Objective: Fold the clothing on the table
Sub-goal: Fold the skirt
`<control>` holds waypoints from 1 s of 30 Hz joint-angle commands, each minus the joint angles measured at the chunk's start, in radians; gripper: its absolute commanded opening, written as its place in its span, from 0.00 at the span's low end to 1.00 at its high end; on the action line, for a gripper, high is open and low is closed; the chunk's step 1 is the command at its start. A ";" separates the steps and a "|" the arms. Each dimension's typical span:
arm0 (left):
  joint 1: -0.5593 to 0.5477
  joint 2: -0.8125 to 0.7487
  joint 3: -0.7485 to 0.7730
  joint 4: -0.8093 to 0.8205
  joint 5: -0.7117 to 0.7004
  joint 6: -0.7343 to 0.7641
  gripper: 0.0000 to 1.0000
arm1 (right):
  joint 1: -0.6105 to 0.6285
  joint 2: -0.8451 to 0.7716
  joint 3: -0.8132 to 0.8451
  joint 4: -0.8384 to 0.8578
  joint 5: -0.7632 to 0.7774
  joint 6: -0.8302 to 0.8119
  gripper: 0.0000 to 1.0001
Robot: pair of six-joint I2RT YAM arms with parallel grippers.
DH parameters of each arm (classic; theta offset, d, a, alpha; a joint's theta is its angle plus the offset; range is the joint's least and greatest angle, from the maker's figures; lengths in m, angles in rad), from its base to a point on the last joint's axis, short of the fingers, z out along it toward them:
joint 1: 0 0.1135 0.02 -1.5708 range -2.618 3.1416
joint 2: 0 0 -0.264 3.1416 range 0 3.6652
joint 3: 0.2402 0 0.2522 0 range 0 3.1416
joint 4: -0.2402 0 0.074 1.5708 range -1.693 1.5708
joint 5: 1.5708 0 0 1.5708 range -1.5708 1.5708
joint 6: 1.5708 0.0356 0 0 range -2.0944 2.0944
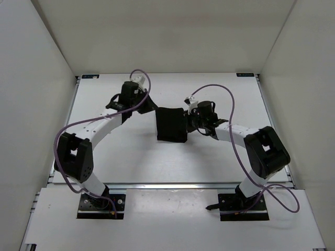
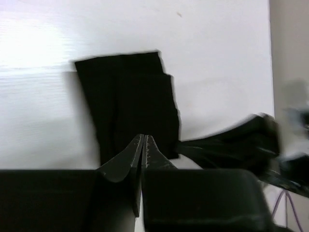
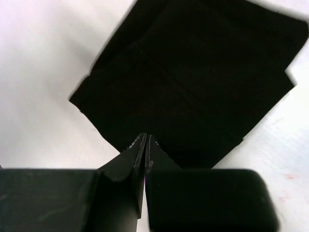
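Note:
The clothing is a plain black garment lying flat as a small layered rectangle in the middle of the white table. My left gripper hovers at its upper left corner. In the left wrist view that gripper is shut, its tips over the near edge of the clothing, with no fabric seen between them. My right gripper sits at the clothing's right edge. In the right wrist view it is shut too, its tips at the near border of the clothing.
White walls close in the table on the left, the right and the back. A thin metal rail runs along the near edge. Purple cables loop over both arms. The right arm shows at the right in the left wrist view.

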 commanded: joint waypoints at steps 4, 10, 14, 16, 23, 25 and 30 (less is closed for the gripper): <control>-0.183 0.040 -0.120 0.067 0.011 -0.003 0.00 | -0.032 0.085 0.038 -0.030 -0.069 0.037 0.00; -0.182 0.097 -0.237 0.098 -0.010 -0.005 0.00 | -0.061 0.123 0.064 -0.058 -0.083 0.032 0.00; -0.142 0.123 -0.256 0.095 0.008 0.007 0.00 | -0.076 0.128 0.066 -0.053 -0.094 0.042 0.00; -0.122 0.123 -0.236 0.077 0.023 0.012 0.00 | -0.087 0.123 0.098 -0.087 -0.106 0.046 0.00; -0.108 0.021 -0.080 -0.083 0.068 0.086 0.51 | -0.194 0.016 0.241 -0.281 -0.247 0.052 0.25; -0.108 -0.007 -0.013 -0.171 0.017 0.145 0.68 | -0.234 -0.039 0.265 -0.344 -0.217 0.031 0.35; -0.103 -0.039 0.055 -0.452 -0.259 0.268 0.99 | -0.248 -0.104 0.322 -0.643 0.106 -0.090 0.56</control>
